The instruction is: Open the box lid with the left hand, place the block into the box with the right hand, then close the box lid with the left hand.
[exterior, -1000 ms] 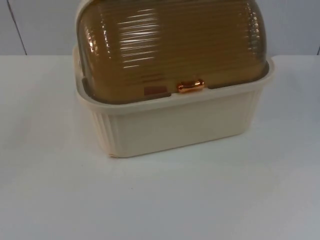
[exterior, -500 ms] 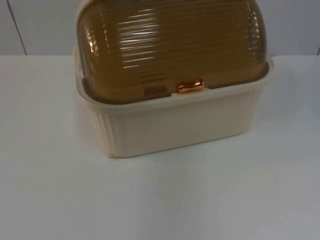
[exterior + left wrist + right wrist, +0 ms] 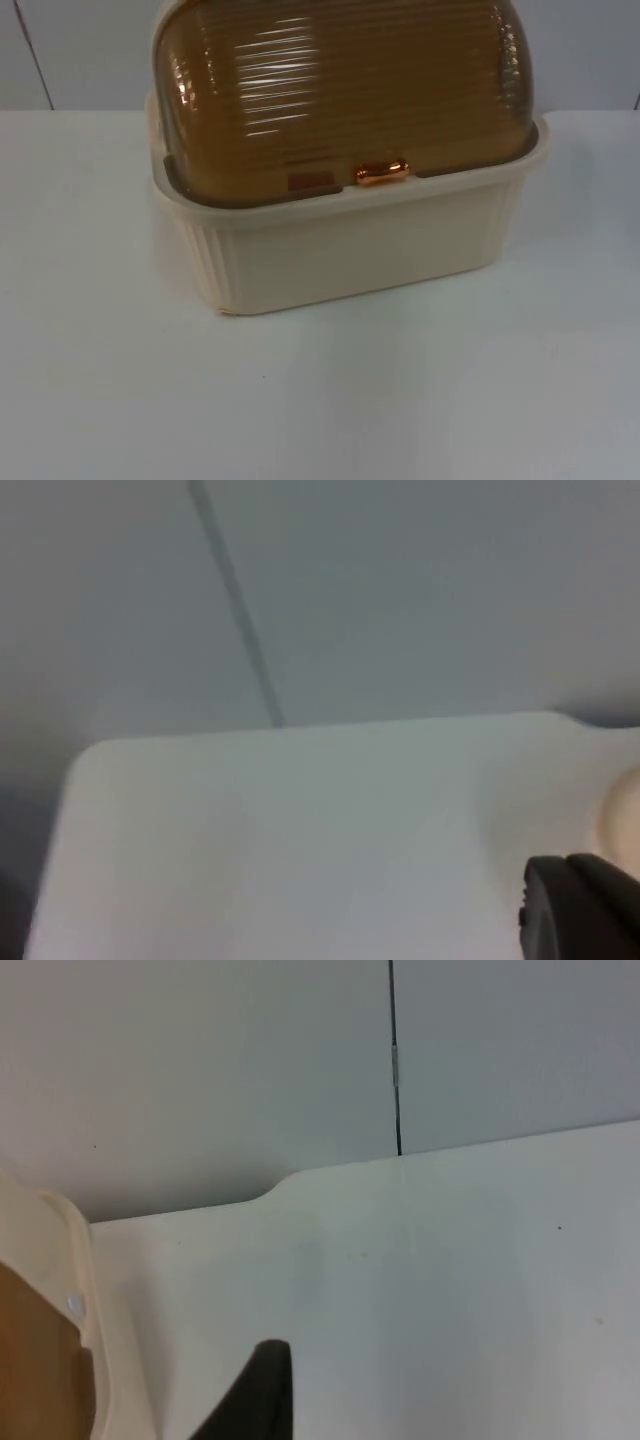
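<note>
A cream ribbed box stands at the back middle of the white table. Its amber see-through domed lid is down on the rim, with a copper handle at the lid's front edge. A small reddish block shows through the lid just left of the handle, inside the box. My left gripper hangs over the table's back left corner, with a bit of the box's cream edge beside it. My right gripper waits to the right of the box, near the box rim and the lid.
The grey partition wall runs behind the table, with a dark seam in it. The table's rounded back corners lie close to both grippers. White table top stretches in front of the box.
</note>
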